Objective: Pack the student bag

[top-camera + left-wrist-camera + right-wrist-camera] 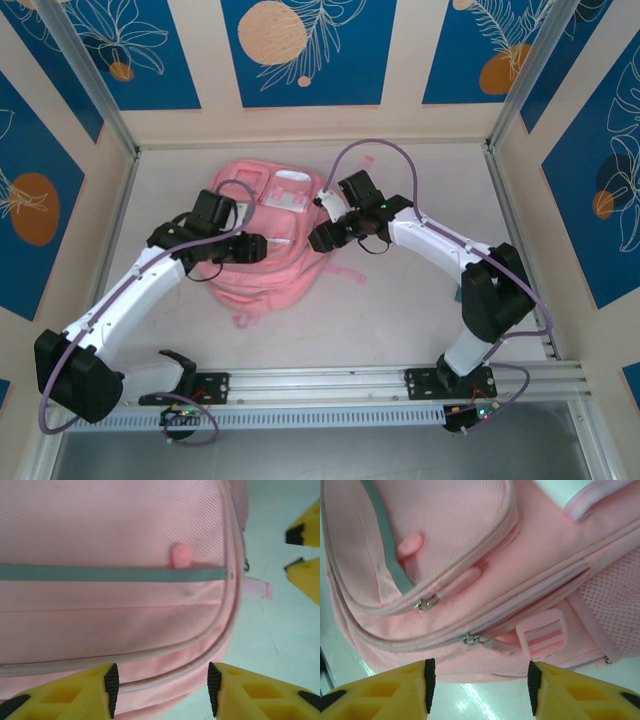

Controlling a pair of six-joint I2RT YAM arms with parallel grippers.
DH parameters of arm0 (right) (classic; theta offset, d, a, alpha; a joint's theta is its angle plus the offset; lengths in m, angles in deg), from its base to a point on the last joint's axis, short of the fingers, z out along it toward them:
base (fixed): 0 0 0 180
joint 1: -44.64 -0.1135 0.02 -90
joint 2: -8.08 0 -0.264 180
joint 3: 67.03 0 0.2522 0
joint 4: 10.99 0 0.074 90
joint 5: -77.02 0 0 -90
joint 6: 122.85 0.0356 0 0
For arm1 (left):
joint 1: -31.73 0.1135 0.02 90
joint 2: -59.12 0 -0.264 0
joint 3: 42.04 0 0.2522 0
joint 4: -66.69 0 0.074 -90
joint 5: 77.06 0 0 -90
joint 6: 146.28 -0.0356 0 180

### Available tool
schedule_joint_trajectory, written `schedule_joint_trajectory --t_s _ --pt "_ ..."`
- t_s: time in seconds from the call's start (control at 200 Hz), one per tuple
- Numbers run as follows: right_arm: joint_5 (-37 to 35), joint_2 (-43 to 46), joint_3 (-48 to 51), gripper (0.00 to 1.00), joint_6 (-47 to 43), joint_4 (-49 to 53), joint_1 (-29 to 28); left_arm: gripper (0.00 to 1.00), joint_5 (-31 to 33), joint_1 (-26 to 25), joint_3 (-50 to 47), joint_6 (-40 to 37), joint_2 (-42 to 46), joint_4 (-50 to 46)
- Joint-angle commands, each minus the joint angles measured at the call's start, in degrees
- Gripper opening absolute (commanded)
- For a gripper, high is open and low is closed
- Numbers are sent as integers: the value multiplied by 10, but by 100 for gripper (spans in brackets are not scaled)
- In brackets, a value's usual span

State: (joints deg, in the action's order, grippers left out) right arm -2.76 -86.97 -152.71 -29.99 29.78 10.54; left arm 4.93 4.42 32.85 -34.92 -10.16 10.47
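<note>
- Position: the large soft pink fabric student bag [268, 285] lies flat on the pale table [400, 330], mid-table, front pockets up, between the 2 arms.
- Left gripper [160, 690]: yellow fingers parted, black pads facing, at the bag's piped edge. The piping crosses the gap, but nothing looks pinched.
- Right gripper [479, 687]: fingers parted likewise, just short of the bag's zip side, holding nothing.
- Handling, judged: woven cloth, limp and slumped, so probably near-empty and light. It should fold and sag rather than lift as 1 stiff body. Not fragile. The weave should give the pads fair friction.
- Grip sites, judged: the upper metal zip pull [424, 603] and lower metal zip pull [470, 640] are the way in, but they are thin and apt to slip. Raised piping or a pinch of pocket cloth is surer for holding the bag down.
- The pink webbing strap loop [585, 505] or striped pink buckle [542, 637] would serve for dragging. The mesh side pocket [615, 615] may snag a fingertip.
- Suggest 1 gripper anchors the cloth while the other draws a zip.
</note>
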Motion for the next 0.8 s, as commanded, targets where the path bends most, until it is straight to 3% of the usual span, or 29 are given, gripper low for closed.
schedule_joint_trajectory --t_s 0.0,0.21,0.55,0.795 --pt "45 -24 6 51 -51 2 -1 50 44 -35 5 -38 -8 -2" --pt "48 -61 -12 49 -89 -3 -2 50 73 -87 -8 -77 -25 9" --pt "83 -71 -28 45 -134 -14 -2 52 78 -94 -21 -97 -39 24" --pt "119 -68 -24 54 -132 -29 3 52 80 -94 -27 -102 -36 24"
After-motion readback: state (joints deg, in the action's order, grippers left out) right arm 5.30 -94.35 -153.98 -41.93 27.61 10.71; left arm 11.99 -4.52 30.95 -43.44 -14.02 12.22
